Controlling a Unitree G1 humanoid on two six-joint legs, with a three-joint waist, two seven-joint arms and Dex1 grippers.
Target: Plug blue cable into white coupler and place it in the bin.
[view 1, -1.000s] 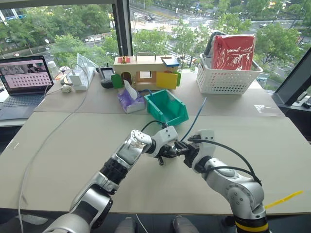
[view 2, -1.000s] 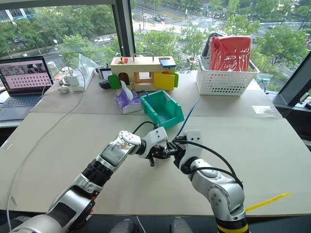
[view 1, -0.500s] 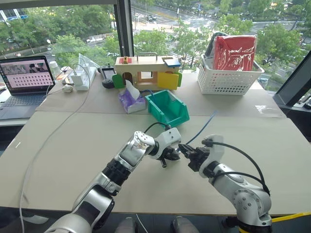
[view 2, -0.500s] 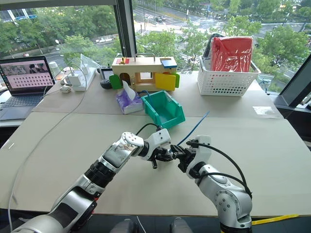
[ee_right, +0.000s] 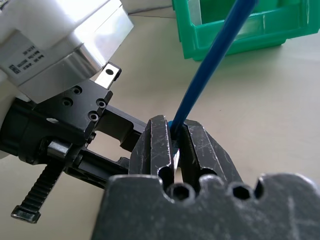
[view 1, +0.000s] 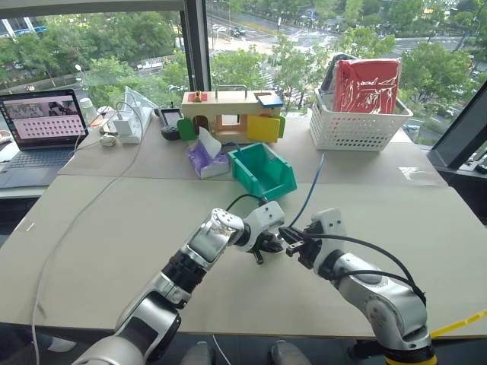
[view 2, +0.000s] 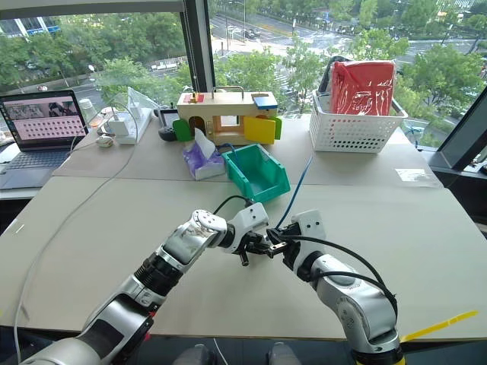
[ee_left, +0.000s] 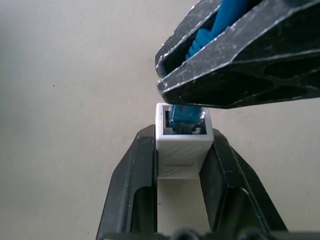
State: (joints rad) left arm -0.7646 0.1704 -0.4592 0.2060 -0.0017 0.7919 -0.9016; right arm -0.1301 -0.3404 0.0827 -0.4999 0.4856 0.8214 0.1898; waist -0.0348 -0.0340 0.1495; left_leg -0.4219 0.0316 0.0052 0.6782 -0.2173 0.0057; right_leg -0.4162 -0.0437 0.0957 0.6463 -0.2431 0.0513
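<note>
Item 1: left gripper [ee_left: 182, 150], 2 black fingers, jaws narrow and clamped on the tiny white cube-like plastic coupler [ee_left: 183, 145], held above the beige tabletop [view 1: 114, 220] at the table's middle. The coupler's dark socket opening faces the other gripper.

Item 2: right gripper [ee_right: 172, 142], 2 black fingers, jaws pressed tight on the short thin bright-blue cable [ee_right: 212, 60] just behind its plug. In the left wrist view the plug end sits inside the mouth of the coupler's socket; whether it is fully seated cannot be told. The free length of cable rises from the fingers and arcs toward the far side of the table.

Item 3: small teal-green open-top plastic bin [view 1: 262, 169], rectangular, sloped front lip, standing just beyond the 2 grippers, apart from them.

Item 4: purple tissue pack [view 1: 204, 156], touching or just beside the bin on its left.

Item 5: wooden toy house with coloured doors [view 1: 228, 114], behind the bin.

Item 6: white lattice basket [view 1: 358, 122], far right, holding a red bag.

Item 7: open laptop [view 1: 42, 125], far left, screen lit; its text is too small to read.

Item 8: white label on the left wrist housing, seen in the right wrist view; print illegible.
</note>
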